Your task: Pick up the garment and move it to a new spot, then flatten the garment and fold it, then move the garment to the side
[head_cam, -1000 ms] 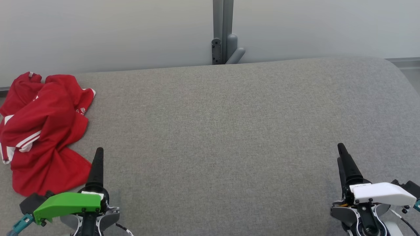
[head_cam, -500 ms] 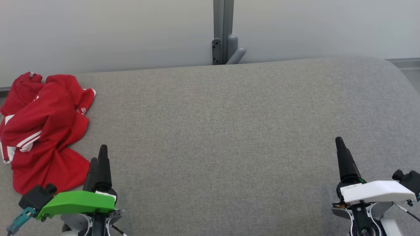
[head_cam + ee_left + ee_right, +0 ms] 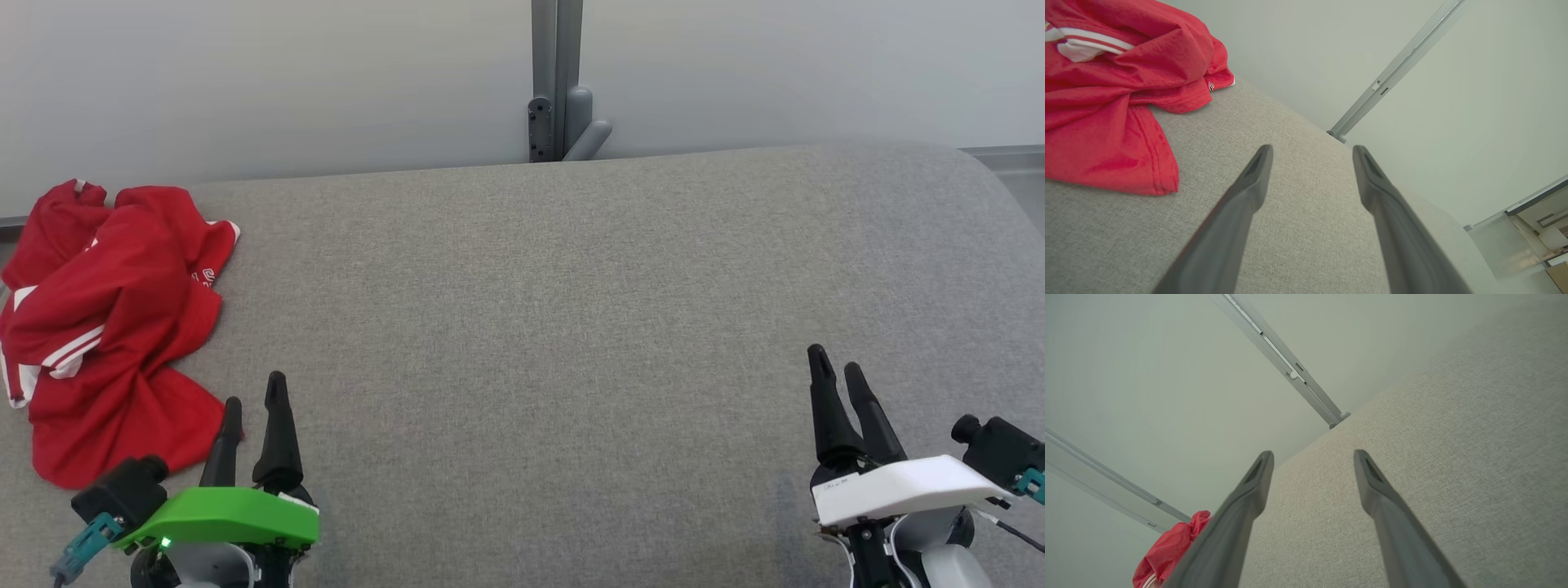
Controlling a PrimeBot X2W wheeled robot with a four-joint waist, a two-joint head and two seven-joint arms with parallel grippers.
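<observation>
A crumpled red garment (image 3: 106, 327) with white stripes lies in a heap at the far left of the grey fabric surface (image 3: 555, 327). My left gripper (image 3: 255, 392) stands open just right of the heap's near edge, nothing between its fingers. In the left wrist view the garment (image 3: 1106, 106) fills the upper left, and the left gripper (image 3: 1310, 149) points past it over bare fabric. At the lower right my right gripper (image 3: 834, 363) is open and empty, far from the garment. The right wrist view has the right gripper (image 3: 1312, 453) over grey fabric and the garment (image 3: 1167, 551) small at lower left.
A pale wall runs behind the surface, with a grey metal post (image 3: 557, 82) at its middle. The surface curves down at its far right end (image 3: 980, 188). Bare grey fabric stretches between the two grippers.
Both grippers have turned about their wrists, so two fingers now show apart on each where they overlapped before. The left gripper shifted slightly right, the right slightly left. The garment has not moved.
</observation>
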